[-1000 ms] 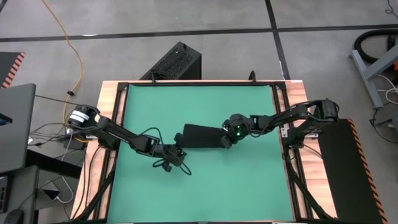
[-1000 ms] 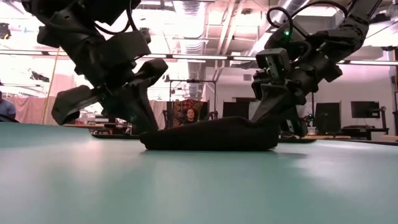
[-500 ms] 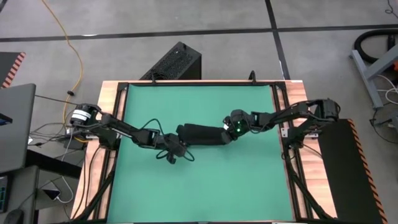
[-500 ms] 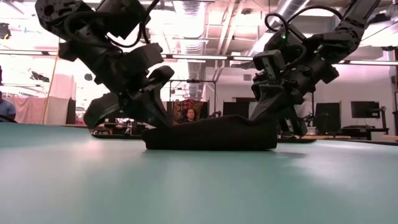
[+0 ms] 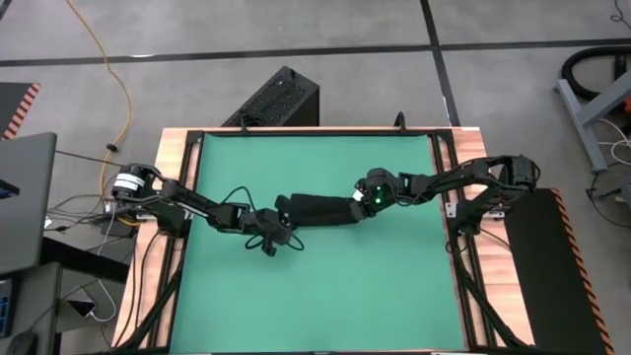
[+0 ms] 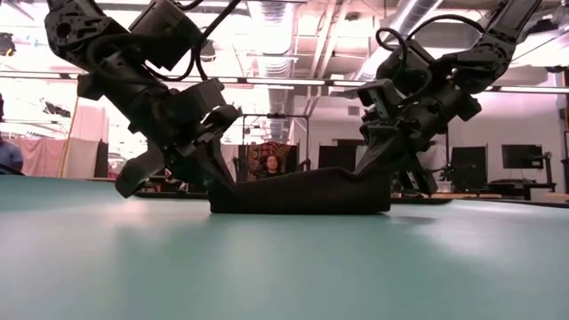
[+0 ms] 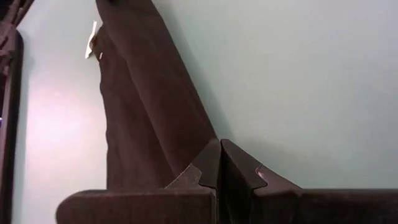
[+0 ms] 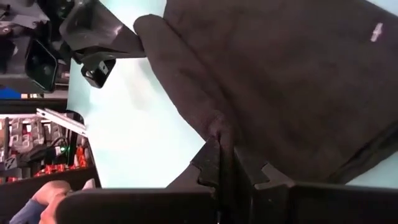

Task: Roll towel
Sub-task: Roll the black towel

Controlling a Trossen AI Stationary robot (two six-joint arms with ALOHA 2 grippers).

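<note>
The black towel (image 5: 315, 210) lies as a narrow, low strip along the middle of the green mat (image 5: 315, 296), its underside on the mat. A small white tag (image 7: 92, 42) shows near its right end. My left gripper (image 5: 279, 225) is shut at the towel's left end. At the right end my right gripper (image 5: 357, 212) is shut on the cloth. In the low view both grippers slant down onto the towel (image 6: 298, 191) from either side. My left gripper touches the towel's left end (image 7: 202, 146) with its shut fingertips, slanting down from the table's left. Whether any cloth is between the fingers, I cannot tell. My right gripper pinches a small pucker of cloth (image 8: 219, 123) at the towel's right end between its two fingers, slanting down from the table's right. The towel stays on the mat.
A wooden frame (image 5: 168, 296) borders the mat. A black box (image 5: 281, 99) stands beyond the far edge and a laptop (image 5: 20, 197) sits off the table's left. A person (image 6: 267, 165) shows in the room behind, and a hand (image 8: 46, 196) in the right wrist view.
My left gripper has moved toward the far edge and come up against the towel's left end. My right gripper has drawn the right end a little toward the far edge. The towel has turned to lie level across the mat and looks narrower.
</note>
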